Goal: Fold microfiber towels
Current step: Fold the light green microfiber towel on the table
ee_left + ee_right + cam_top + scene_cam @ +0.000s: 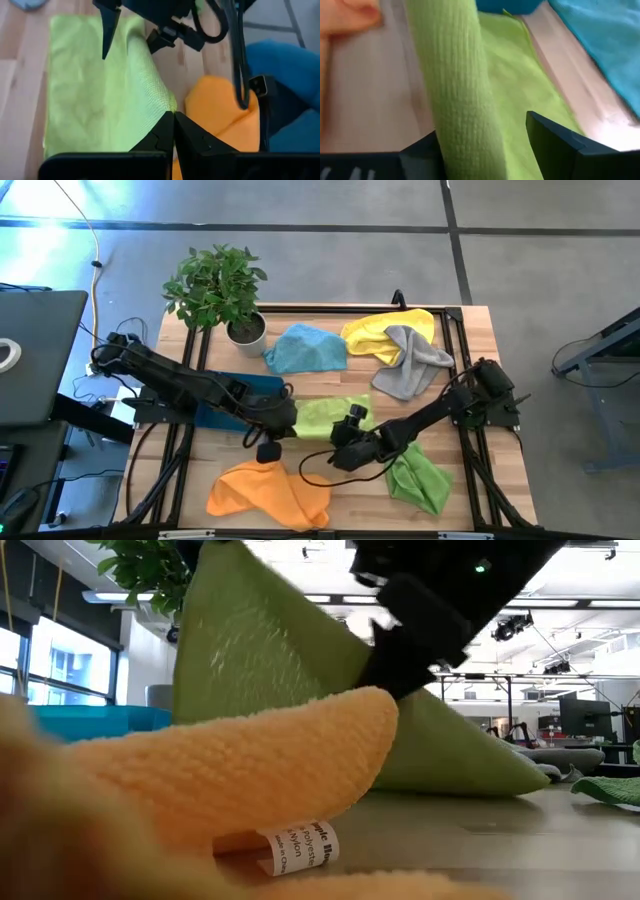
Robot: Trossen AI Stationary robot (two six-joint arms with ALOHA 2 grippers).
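Lime-green microfiber towel [325,417] lies mid-worktop, one edge lifted into a steep fold. Clamped on that raised edge is the left pincer [173,116], its dark fingers pressed together on the cloth. Beside it the right pincer [485,145] stands half open, a hanging strip of the same towel passing between its fingers (not squeezed). An orange microfiber towel [268,490] lies crumpled near the wooden worktop [500,480] front edge.

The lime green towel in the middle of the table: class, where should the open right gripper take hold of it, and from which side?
Probably the raised edge of the lime green towel, which already runs between the right gripper and its open fingers. The left gripper pinches a corner and lifts it, so this edge stands off the table; closing from the right arm's side seems simplest.
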